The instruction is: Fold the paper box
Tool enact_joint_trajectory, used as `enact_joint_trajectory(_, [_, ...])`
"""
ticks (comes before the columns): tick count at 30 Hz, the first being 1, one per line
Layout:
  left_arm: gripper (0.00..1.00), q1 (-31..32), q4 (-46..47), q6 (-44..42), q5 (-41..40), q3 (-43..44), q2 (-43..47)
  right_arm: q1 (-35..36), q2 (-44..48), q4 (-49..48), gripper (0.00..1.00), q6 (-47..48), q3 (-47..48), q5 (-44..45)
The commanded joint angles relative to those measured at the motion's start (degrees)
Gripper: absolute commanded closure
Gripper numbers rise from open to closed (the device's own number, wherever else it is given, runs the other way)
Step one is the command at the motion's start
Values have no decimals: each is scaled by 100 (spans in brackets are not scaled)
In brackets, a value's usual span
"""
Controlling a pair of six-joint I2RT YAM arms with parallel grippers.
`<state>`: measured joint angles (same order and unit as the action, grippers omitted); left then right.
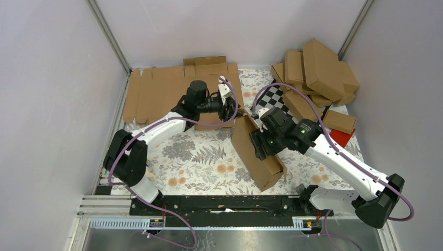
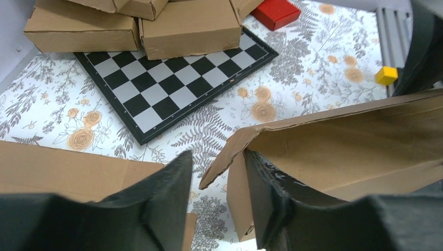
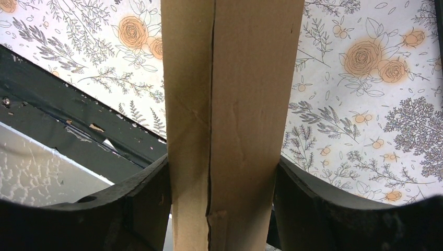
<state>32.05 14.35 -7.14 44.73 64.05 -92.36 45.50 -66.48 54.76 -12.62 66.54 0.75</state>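
**Fingers [image 3: 146, 193] of right gripper [image 3: 222, 170] clenched on paper box [image 3: 235, 104]; left pair parted**

Item 1, right gripper [image 1: 257, 145]. Both pads pressed flat against opposite faces of the brown cardboard, with the narrow edge and its seam running up between them in the wrist view.

Item 2, left gripper [image 2: 218, 157]. Fingers [image 2: 167, 193] standing apart. Torn-looking flap corner of the box between them, close against one pad, with cloth showing through the remaining gap. Not clamped.

Item 3, paper box [image 1: 264, 172]. Mid-table, slightly right of centre, stood on edge and tilted, between the two arms. Partly formed: one long flap raised, bare cardboard inner walls visible from the left wrist [image 2: 339, 141].

Item 4, surface. Table under a floral cloth [image 1: 198, 157], grey ferns and orange roses on white. Black rail [image 1: 224, 204] along the near edge, carrying both arm bases.

Item 5, room. Pale plain walls [image 1: 52, 78] on three sides, with metal frame posts [image 1: 109, 34] in the far corners.

Item 6, stock. Flat cardboard sheets [image 1: 162, 89] at far left, lying overlapped. Folded boxes [image 1: 318, 68] piled at far right, lids closed, contents not visible. Checkered board [image 1: 279, 99] partly beneath that pile. Red block [image 1: 342, 137] beside the pile. Small yellow cube [image 2: 386, 75] on the cloth, seen only from the left wrist.
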Motion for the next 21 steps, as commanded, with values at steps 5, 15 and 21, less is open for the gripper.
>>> enact_joint_trajectory(5, [94, 194, -524, -464, -675, 519, 50, 38, -32, -197, 35, 107, 10, -58])
enact_joint_trajectory(15, [100, 472, -1359, -19, -1221, 820, 277, 38, -175, -211, 25, 179, 3, 260])
enact_joint_trajectory(21, [100, 679, -1976, 403, -1510, 1223, 219, 38, -209, -217, 23, 215, -1, 294])
